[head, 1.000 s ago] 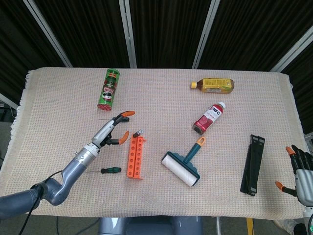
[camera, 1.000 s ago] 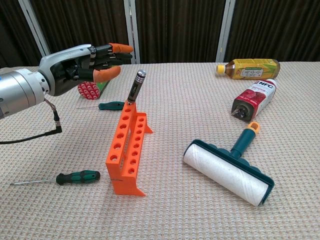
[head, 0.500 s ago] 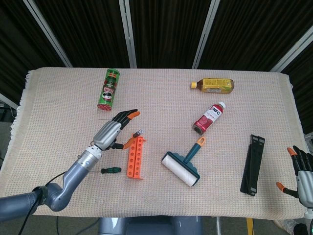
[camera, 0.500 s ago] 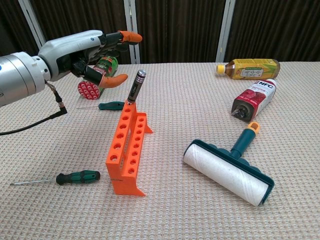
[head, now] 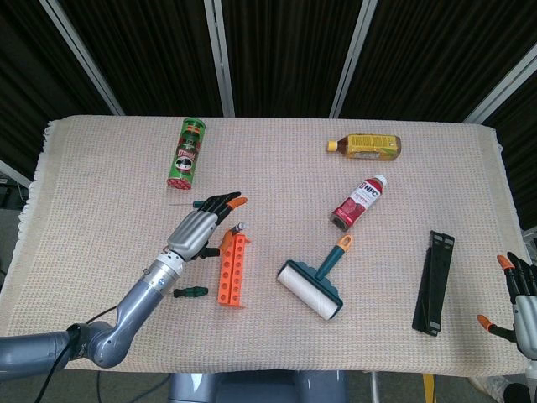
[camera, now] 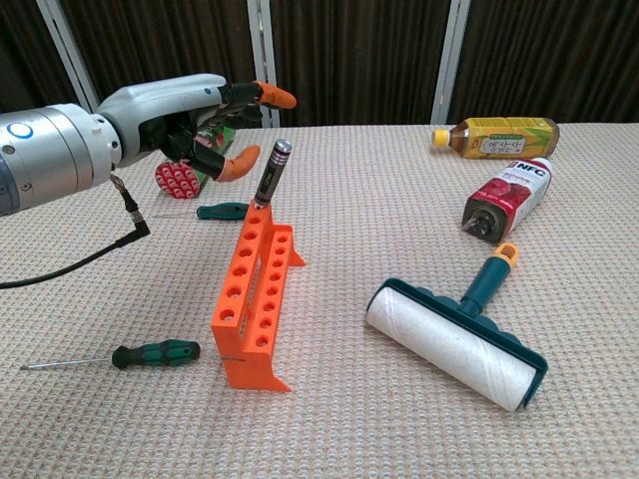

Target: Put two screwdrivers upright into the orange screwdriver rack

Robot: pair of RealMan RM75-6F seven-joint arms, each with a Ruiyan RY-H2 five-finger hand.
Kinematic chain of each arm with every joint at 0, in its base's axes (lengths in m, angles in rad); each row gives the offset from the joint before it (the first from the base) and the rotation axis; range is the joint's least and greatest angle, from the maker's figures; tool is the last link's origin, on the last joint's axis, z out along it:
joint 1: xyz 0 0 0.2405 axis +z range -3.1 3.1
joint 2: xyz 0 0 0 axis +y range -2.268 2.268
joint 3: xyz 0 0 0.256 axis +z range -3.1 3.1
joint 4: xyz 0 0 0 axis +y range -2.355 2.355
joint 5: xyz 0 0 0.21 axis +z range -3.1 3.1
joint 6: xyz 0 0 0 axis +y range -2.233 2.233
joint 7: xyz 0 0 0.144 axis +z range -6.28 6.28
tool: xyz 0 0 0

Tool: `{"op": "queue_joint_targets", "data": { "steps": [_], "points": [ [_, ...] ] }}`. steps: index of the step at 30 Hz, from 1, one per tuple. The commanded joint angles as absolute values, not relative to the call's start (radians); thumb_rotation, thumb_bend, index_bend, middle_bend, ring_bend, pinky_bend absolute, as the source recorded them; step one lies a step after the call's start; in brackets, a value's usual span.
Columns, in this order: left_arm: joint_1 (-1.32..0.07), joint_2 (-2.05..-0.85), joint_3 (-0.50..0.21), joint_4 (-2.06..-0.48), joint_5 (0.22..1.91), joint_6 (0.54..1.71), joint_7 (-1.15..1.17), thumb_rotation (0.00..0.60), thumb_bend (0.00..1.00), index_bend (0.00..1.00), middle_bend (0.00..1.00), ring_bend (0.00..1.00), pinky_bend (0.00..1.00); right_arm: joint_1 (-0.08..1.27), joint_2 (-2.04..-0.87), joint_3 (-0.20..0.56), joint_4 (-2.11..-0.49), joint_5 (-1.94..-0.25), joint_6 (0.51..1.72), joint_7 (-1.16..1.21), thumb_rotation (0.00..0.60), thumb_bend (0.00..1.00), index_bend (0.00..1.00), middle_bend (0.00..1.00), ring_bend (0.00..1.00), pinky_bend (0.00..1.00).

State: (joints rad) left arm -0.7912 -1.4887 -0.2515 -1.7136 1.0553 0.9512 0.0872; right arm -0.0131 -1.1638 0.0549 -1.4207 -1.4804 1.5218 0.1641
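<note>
A: We start at the orange rack (camera: 255,304). One black-handled screwdriver (camera: 272,172) already stands in its far end hole, tilted a little but seated. So we judge the first of the two is in, and grasping it is the step in hand.

B: Agreed. Our left hand (camera: 190,112) hovers just beside that seated handle, fingers spread and holding nothing. The thumb tip hangs near the handle, not touching as far as we can tell.

A: In the head view the left hand (head: 200,228) sits over the rack's far end, with the rack (head: 232,269) running back from the fingertips toward the wrist.

B: Two green-handled drivers lie flat. One green screwdriver (camera: 222,211) is below and behind the fingers, close to the rack's far end. The other green screwdriver (camera: 155,354) lies beside the rack's near end, well back under the forearm.

A: We need to drop the hand, pinch a handle, tip it upright and steer the shaft into a free hole without knocking the rack or the seated driver.

B: Our right hand (head: 522,300) waits at the table edge, fingers apart, empty, well apart from everything but the black strip (head: 434,282). Beyond the left fingertips lies the green can (head: 186,152); the lint roller (camera: 456,341) is off to the other side of the rack.
</note>
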Motion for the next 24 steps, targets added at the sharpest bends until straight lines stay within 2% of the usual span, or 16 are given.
{"op": "queue_joint_targets", "data": {
  "steps": [1,4,8,13,24],
  "points": [
    [-0.805,-1.506,-0.256,-1.704,1.007,0.95,0.124,0.6,0.37,0.08,0.0,0.0,0.0,-0.014,-1.164,0.055,-1.42,-1.481,1.523,0.165,0.6,0.0,0.0,0.0,0.0,0.0],
    [-0.813,-1.525,-0.261,-1.695,0.978,0.957,0.144,0.6,0.32,0.09,0.0,0.0,0.0,-0.014,-1.165,0.055,-1.419,-1.48,1.522,0.165,0.6,0.0,0.0,0.0,0.0,0.0],
    [-0.825,-1.546,-0.264,-1.68,0.953,0.955,0.16,0.6,0.33,0.1,0.0,0.0,0.0,-0.015,-1.165,0.054,-1.42,-1.482,1.523,0.164,0.6,0.0,0.0,0.0,0.0,0.0],
    [-0.843,-1.59,-0.28,-1.64,0.904,0.931,0.14,0.6,0.48,0.2,0.0,0.0,0.0,-0.017,-1.164,0.055,-1.422,-1.48,1.524,0.163,0.6,0.0,0.0,0.0,0.0,0.0],
    [-0.868,-1.638,-0.31,-1.585,0.847,0.89,0.099,0.6,0.64,0.32,0.0,0.0,0.0,-0.029,-1.159,0.055,-1.425,-1.476,1.536,0.165,0.6,0.0,0.0,0.0,0.0,0.0]
  ]
}}
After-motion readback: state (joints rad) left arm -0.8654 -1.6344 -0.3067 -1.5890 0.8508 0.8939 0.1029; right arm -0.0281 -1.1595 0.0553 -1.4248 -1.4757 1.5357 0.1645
